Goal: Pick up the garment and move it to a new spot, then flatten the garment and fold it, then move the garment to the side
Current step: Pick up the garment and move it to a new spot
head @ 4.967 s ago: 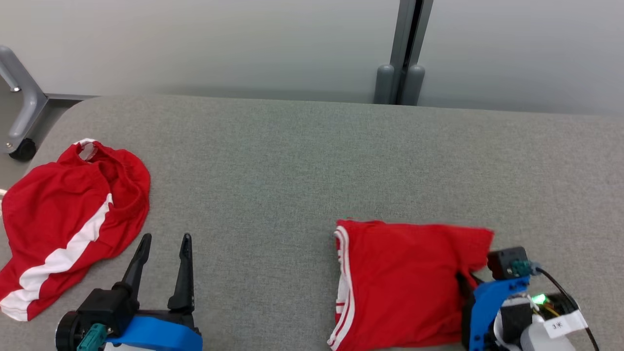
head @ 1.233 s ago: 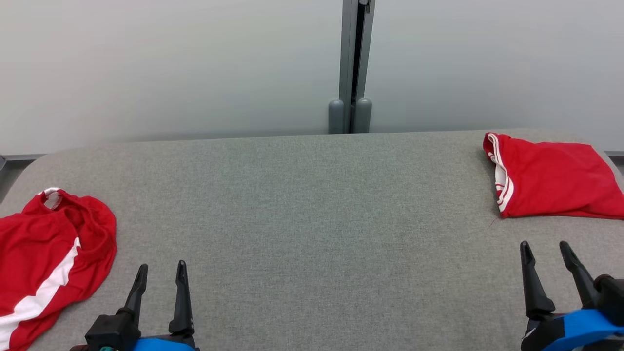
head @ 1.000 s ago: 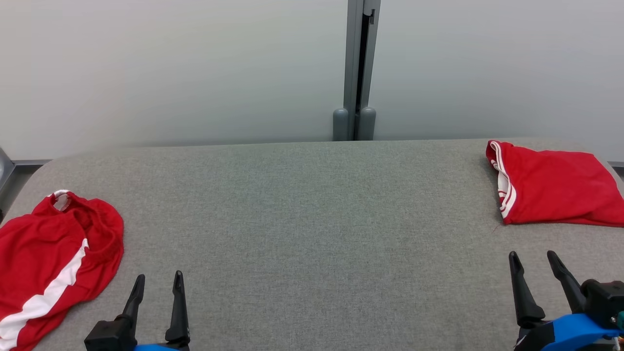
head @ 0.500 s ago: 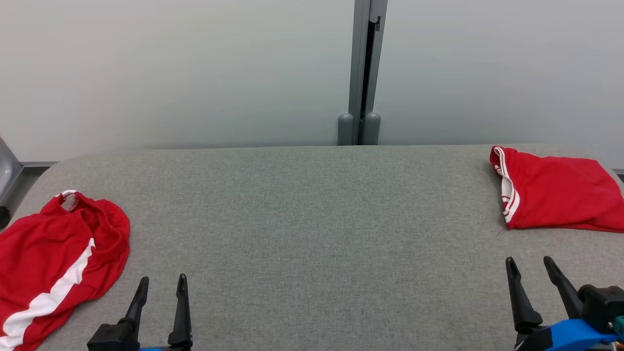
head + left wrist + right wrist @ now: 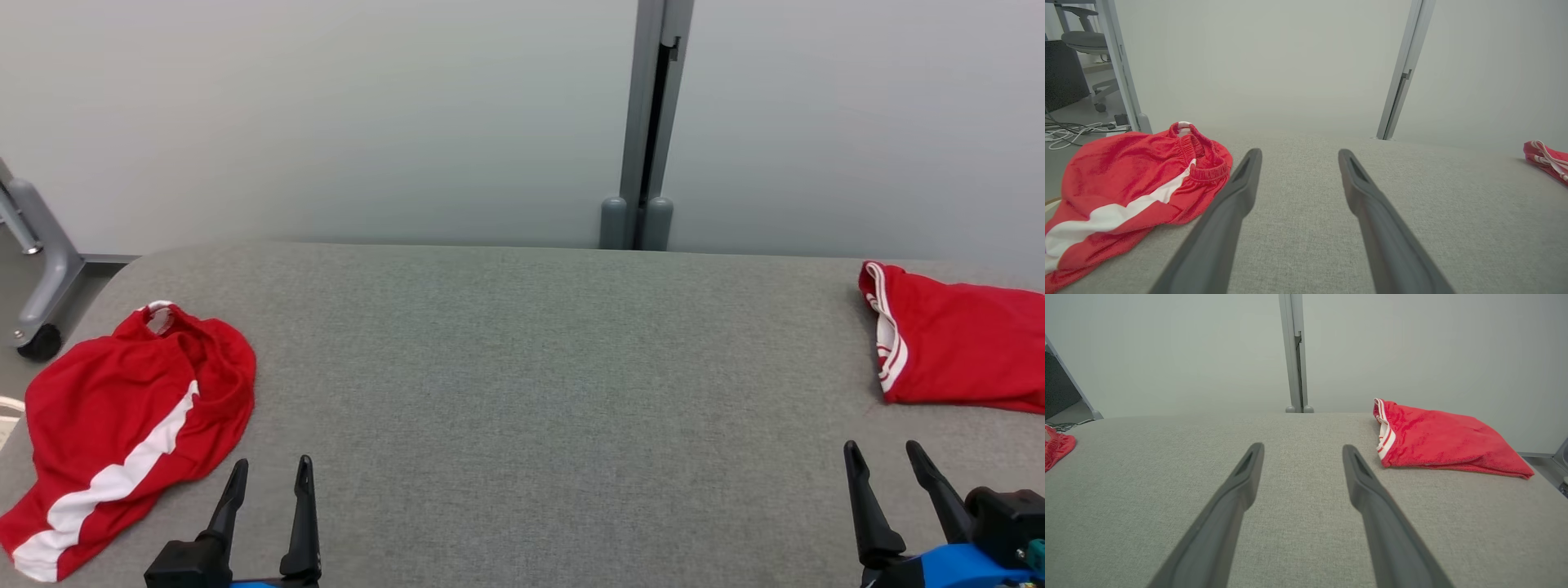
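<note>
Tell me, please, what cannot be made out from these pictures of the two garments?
- Folded garment: in the head view its right part is cut off by the frame edge. Its top layer hides the folds underneath.
- Crumpled garment: in the right wrist view most of it is cut off by the left edge. Its own bunched cloth hides the lower layers.
- Left claw and right claw: in the head view their bases are cut off by the bottom edge.

Lit brightly and evenly, diffusely, from overhead. Noted only soft, narrow shading beneath the folded garment (image 5: 1437,437) and along the far edge of the worktop (image 5: 522,392). Judged sharp throughout in the head view. In the wrist views, found pincer fingers (image 5: 1224,228) close-up and softly blurred, wall (image 5: 1274,61) hazy, post (image 5: 1404,73) leaning through wide-angle distortion.
</note>
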You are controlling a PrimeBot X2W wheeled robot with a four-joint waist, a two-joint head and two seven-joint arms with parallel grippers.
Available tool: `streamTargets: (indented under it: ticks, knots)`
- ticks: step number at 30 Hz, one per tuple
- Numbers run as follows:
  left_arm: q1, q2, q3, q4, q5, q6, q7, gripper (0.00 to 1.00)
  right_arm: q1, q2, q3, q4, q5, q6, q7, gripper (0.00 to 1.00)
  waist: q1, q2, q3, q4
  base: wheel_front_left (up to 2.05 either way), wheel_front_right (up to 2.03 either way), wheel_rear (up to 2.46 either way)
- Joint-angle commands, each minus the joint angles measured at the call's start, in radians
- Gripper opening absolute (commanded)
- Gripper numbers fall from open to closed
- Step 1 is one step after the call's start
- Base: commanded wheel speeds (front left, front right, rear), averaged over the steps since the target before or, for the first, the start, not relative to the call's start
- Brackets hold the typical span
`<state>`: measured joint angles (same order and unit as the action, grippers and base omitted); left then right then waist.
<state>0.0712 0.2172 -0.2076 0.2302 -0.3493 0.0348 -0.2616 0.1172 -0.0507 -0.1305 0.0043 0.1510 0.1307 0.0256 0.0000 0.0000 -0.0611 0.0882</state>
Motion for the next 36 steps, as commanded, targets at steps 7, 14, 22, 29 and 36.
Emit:
streamTargets:
  ticks: [7,14,22,29,36]
  knots:
    - [-0.006,0.018,0.013,-0.01,0.007,0.007,-0.004,1.0,0.013,0.0,0.013,0.015,0.017,0.0,-0.012,1.0,0.0,0.0,0.006,0.096,0.0,0.0,0.0]
    - [0.001,0.03,0.017,-0.029,0.003,0.016,0.005,1.0,0.015,0.0,0.021,0.031,0.026,0.0,-0.021,1.0,0.0,0.0,0.006,0.204,0.0,0.0,0.0]
    - [0.005,0.043,0.02,-0.039,-0.005,0.019,0.011,1.0,0.0,0.0,0.046,0.052,0.037,0.0,-0.031,1.0,0.0,0.0,0.013,0.303,0.0,0.0,0.0]
    - [0.015,0.044,0.023,-0.047,-0.015,0.028,0.015,1.0,-0.01,0.0,0.06,0.063,0.035,0.0,-0.034,1.0,0.0,0.0,0.017,0.358,0.0,0.0,0.0]
    - [0.019,0.049,0.028,-0.054,-0.023,0.036,0.015,1.0,-0.02,0.0,0.06,0.065,0.025,0.0,-0.032,1.0,0.0,0.0,0.016,0.375,0.0,0.0,0.0]
